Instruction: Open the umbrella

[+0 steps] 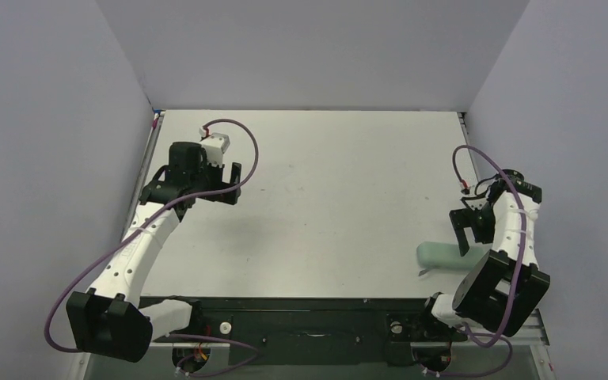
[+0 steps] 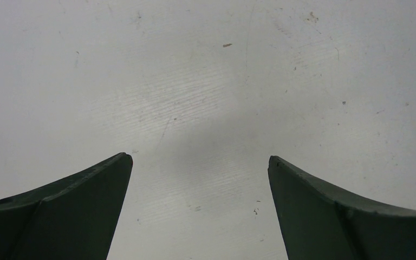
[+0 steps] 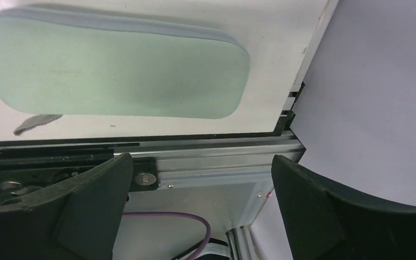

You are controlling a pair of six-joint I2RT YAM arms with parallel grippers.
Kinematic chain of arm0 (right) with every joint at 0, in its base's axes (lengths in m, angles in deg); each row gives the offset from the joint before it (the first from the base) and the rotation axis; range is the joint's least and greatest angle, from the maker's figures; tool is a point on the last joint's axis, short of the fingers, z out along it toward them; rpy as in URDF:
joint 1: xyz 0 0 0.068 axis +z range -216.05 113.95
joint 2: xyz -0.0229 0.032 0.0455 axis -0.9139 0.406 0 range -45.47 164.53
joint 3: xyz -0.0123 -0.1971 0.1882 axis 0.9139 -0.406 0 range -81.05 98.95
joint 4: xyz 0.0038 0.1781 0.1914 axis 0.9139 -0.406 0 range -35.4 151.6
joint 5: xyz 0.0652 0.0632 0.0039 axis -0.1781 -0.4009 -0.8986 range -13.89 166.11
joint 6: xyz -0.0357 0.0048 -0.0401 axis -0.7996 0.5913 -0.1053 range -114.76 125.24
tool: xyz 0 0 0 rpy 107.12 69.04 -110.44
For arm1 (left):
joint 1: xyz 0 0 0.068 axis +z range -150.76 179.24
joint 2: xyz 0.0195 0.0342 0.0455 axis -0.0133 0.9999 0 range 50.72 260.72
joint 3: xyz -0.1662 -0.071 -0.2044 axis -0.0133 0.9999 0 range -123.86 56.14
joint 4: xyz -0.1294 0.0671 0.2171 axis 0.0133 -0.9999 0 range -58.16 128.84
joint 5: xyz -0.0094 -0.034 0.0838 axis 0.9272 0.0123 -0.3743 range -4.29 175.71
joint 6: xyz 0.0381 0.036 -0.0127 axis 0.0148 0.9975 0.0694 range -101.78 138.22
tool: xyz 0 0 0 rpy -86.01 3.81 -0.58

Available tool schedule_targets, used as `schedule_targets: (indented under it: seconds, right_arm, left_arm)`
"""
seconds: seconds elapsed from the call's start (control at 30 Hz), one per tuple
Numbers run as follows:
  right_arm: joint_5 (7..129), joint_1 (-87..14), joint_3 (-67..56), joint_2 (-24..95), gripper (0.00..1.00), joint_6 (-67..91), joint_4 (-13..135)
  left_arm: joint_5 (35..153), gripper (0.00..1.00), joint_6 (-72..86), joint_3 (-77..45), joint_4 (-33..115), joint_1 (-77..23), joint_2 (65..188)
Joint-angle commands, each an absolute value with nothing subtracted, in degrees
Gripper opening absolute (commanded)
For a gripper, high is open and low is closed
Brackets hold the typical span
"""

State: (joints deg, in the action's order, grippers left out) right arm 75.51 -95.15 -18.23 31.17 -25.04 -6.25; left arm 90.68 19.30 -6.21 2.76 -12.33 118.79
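Observation:
The pale grey-green umbrella lies folded near the table's front right edge, and it fills the upper part of the right wrist view (image 3: 114,70). A small grey strap end (image 3: 35,123) pokes out beside it. My right gripper (image 1: 469,241) hangs above the umbrella's right end, open, with nothing between its fingers (image 3: 200,160). My left gripper (image 1: 233,186) is over bare table at the left, open and empty (image 2: 200,160).
The table (image 1: 324,198) is white, with grey walls close on the left, back and right. A metal rail (image 3: 216,157) runs along the near edge under my right fingers. Purple cables (image 1: 241,138) loop from both wrists.

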Motion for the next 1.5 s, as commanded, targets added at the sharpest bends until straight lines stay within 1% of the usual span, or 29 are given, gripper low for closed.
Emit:
schedule_targets:
  seconds: [0.0,0.13,0.3,0.4,0.5,0.63,0.8,0.83,0.93,1.0,1.1,1.17,1.2,1.27,1.33,1.43,1.47]
  right_arm:
    - [75.54,-94.85,-20.72,32.51,0.94,-33.40,-6.19]
    - [80.22,-94.91,-23.51,35.00,0.94,-40.62,-5.10]
    - [82.78,-94.15,-25.94,38.74,0.94,-49.95,-3.58]
    - [84.24,-91.25,-27.08,42.12,0.94,-50.64,-0.91]
    - [83.68,-87.78,-28.02,44.61,0.94,-47.89,4.00]
    - [82.01,-79.89,-27.54,47.69,0.94,-41.45,8.59]
    - [77.61,-66.41,-23.99,50.93,0.92,-29.21,11.71]
    - [77.01,-62.49,-23.47,51.40,0.92,-27.85,12.31]
    - [75.01,-55.54,-19.32,52.90,0.92,-22.25,14.47]
    - [73.00,-50.95,-15.39,55.95,0.92,-19.55,14.90]
    - [70.31,-44.85,-10.03,59.21,0.92,-14.92,15.10]
    - [65.37,-42.34,-6.63,60.55,0.92,-13.25,14.48]
    - [60.48,-41.36,-5.30,60.33,0.92,-13.10,14.09]
    - [55.41,-40.53,-4.16,58.84,0.92,-14.40,11.87]
    - [52.76,-40.72,-3.65,56.15,0.92,-20.04,8.31]
    - [55.75,-41.40,-4.04,52.31,0.92,-34.15,4.75]
    - [57.57,-41.93,-4.01,51.04,0.92,-36.51,4.66]
  left_arm:
    - [95.07,0.97,19.29,-5.13,7.62,-12.70,117.10]
    - [94.64,0.97,19.99,-4.95,7.41,-12.79,117.19]
    - [94.58,0.97,20.67,-4.88,7.25,-12.84,116.98]
    - [93.82,0.97,21.15,-4.98,6.79,-12.91,117.29]
    - [93.25,0.97,21.71,-5.35,6.33,-12.92,117.41]
    - [91.75,0.97,21.93,-5.45,5.95,-12.90,117.45]
    - [88.26,0.97,20.08,-6.51,5.52,-12.18,118.74]
    - [88.08,0.97,19.76,-6.65,5.64,-11.96,118.87]
    - [88.06,0.97,17.12,-7.66,5.56,-10.99,119.70]
    - [86.91,0.97,15.09,-8.23,5.06,-10.69,120.54]
    - [90.38,0.97,14.66,-9.57,3.20,-9.20,122.49]
    - [93.86,0.97,13.41,-9.75,2.55,-7.73,123.61]
    - [96.05,0.97,12.70,-9.77,2.66,-7.19,123.99]
    - [98.42,0.97,10.22,-9.78,3.31,-5.71,124.85]
    - [100.07,0.97,8.08,-9.56,4.50,-4.46,125.53]
    - [102.49,0.97,6.20,-7.39,7.31,-3.53,125.56]
    - [103.99,0.97,6.19,-6.65,9.25,-3.51,125.41]
